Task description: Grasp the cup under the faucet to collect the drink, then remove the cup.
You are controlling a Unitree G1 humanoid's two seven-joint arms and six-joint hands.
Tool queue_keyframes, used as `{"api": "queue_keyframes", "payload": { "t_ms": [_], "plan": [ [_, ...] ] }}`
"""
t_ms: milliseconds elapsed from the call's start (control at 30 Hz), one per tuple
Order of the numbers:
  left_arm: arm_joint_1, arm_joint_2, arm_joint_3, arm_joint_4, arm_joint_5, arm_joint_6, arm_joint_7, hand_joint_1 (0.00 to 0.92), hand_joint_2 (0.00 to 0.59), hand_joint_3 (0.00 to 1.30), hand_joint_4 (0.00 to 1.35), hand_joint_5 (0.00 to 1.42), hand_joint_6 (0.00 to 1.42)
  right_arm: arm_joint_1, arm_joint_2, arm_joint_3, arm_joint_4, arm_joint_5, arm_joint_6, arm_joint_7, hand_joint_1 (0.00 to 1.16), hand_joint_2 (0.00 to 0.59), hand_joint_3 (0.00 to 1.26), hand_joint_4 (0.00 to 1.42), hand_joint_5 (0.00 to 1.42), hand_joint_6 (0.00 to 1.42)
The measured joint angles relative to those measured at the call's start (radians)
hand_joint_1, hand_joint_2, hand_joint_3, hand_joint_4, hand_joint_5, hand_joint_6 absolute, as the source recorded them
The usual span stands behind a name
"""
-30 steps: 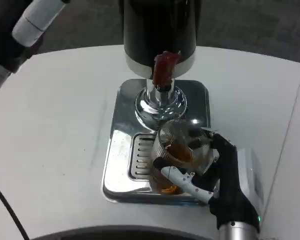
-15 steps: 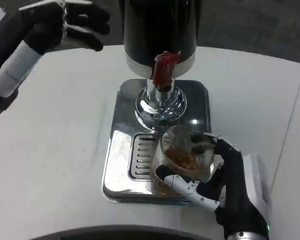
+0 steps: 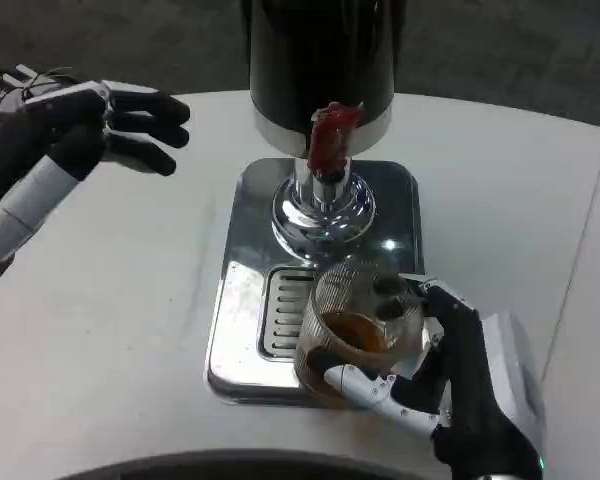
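A ribbed clear glass cup (image 3: pixel 354 328) with amber drink in it stands over the front right of the chrome drip tray (image 3: pixel 242 290). My right hand (image 3: pixel 450 378) grips it from the right, fingers wrapped around its front and back. The black dispenser (image 3: pixel 322 70) rises behind, and its red faucet lever (image 3: pixel 329 138) sits above a chrome base (image 3: pixel 322 212); the cup is nearer me than the spout. My left hand (image 3: pixel 90 125) hovers at the upper left with its fingers apart, pointing toward the dispenser and holding nothing.
The white table (image 3: pixel 110 300) spreads out to the left and right of the tray. Its rounded front edge (image 3: pixel 180 462) runs along the bottom of the picture. A seam (image 3: pixel 580 250) crosses the table at the right.
My left hand at the upper left has lowered toward the table. My right hand has drawn the cup slightly toward me along the tray.
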Motion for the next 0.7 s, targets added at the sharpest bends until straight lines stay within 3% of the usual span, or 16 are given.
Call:
{"api": "queue_keyframes", "payload": {
  "t_ms": [367, 700],
  "plan": [
    [0.054, 0.001, 0.002, 0.057, 0.046, -0.048, 0.017, 0.0, 0.028, 0.45, 0.42, 0.48, 0.42, 0.072, -0.037, -0.016, -0.089, -0.024, 0.0, 0.093, 0.72, 0.17, 0.99, 1.11, 1.27, 1.22],
    [0.117, 0.042, -0.007, 0.112, 0.132, -0.132, 0.018, 0.0, 0.03, 0.43, 0.39, 0.42, 0.37, 0.112, -0.052, -0.028, -0.152, -0.045, 0.0, 0.146, 0.72, 0.17, 0.99, 1.12, 1.29, 1.22]
  ]
}}
